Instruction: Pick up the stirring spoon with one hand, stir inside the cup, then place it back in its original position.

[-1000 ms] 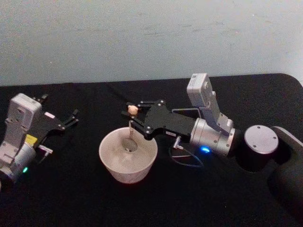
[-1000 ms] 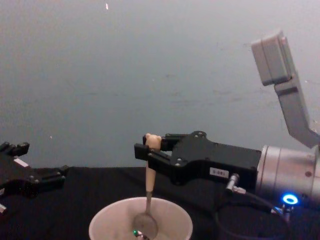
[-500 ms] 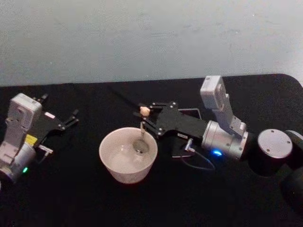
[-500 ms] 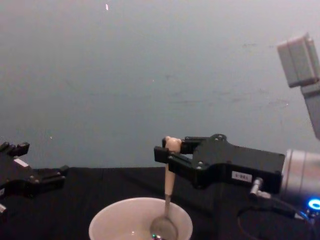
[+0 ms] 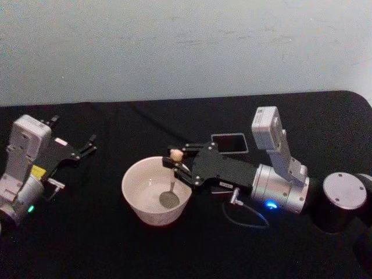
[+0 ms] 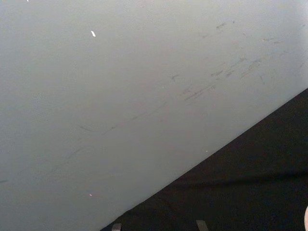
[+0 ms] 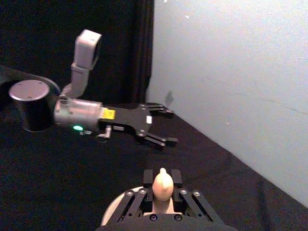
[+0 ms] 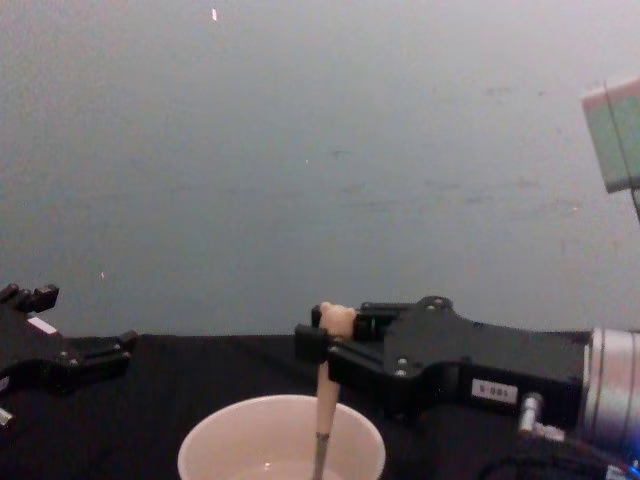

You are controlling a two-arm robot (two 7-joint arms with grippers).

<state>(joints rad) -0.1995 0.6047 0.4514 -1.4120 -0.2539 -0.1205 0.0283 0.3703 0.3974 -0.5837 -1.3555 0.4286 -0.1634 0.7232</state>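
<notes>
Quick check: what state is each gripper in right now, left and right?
Left gripper: open, holding nothing.
Right gripper: closed on the stirring spoon, whose bowl is down in the cup.

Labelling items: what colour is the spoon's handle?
Pale peach; the stirring spoon shows best in the chest view.

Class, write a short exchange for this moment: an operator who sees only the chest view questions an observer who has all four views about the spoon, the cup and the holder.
Operator: My view cuts off the cup's bottom, and the left hand sits idle at my left edge. Where is the spoon's bowl?
Observer: In the head view, the stirring spoon gripped by the right hand has its metal bowl low inside the cup, right of the middle.
Operator: Where is the holder it returns to?
Observer: The dark grey holder stands beyond the right hand, to the right of the cup.
</notes>
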